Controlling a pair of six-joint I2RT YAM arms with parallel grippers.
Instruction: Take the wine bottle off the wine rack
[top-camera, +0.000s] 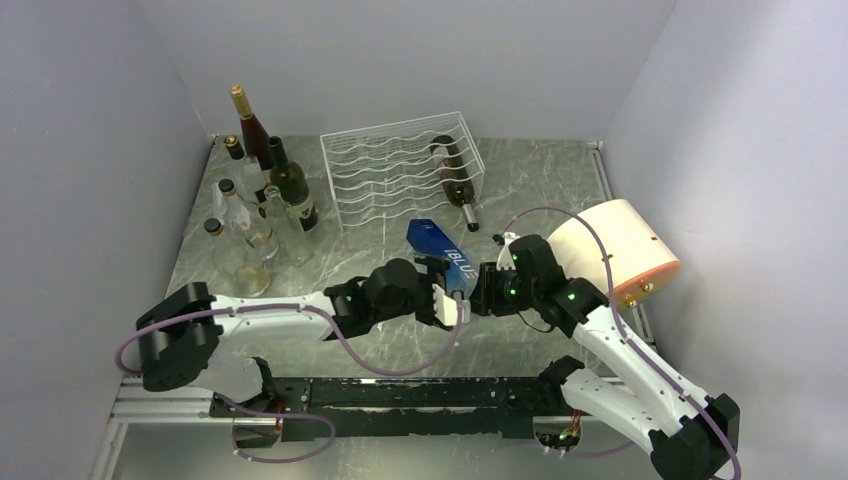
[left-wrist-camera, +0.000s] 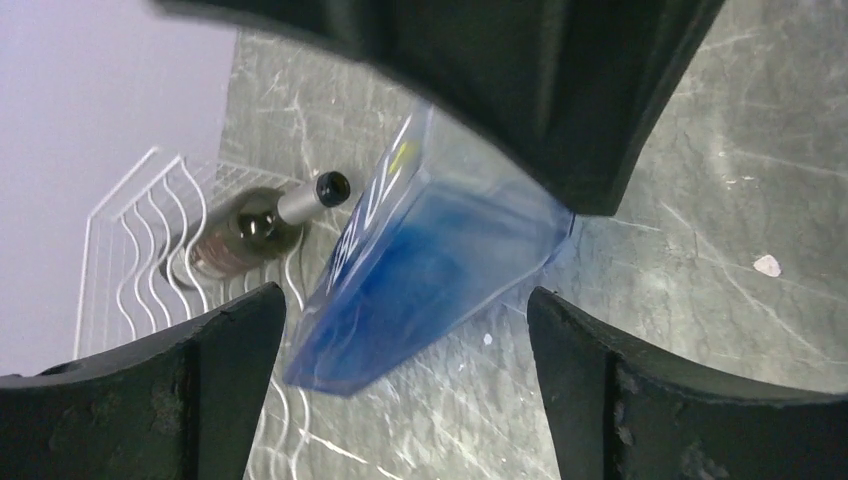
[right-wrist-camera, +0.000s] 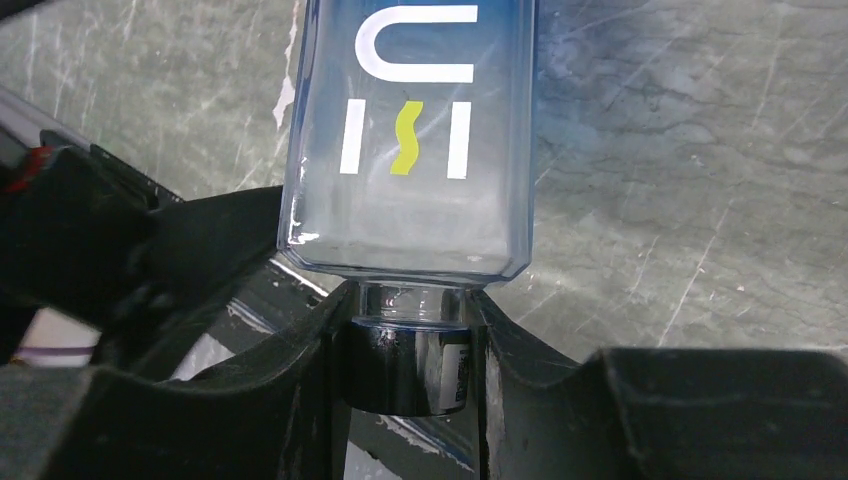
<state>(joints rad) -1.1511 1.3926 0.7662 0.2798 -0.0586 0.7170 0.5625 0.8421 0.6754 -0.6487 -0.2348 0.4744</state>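
Just in front of the wine rack (top-camera: 400, 170), clear of its wires and above the tabletop (top-camera: 540, 190), the blue wine bottle (top-camera: 440, 250) is held by its capped neck in the right gripper (right-wrist-camera: 410, 375), which is clamped on it. The left gripper (left-wrist-camera: 405, 385) is spread wide, with the bottle's body between its jaws and not yet gripped. Removal is judged done for this bottle, only a handover or set-down being left, while a dark bottle (top-camera: 452, 170) lies at one end of the rack.
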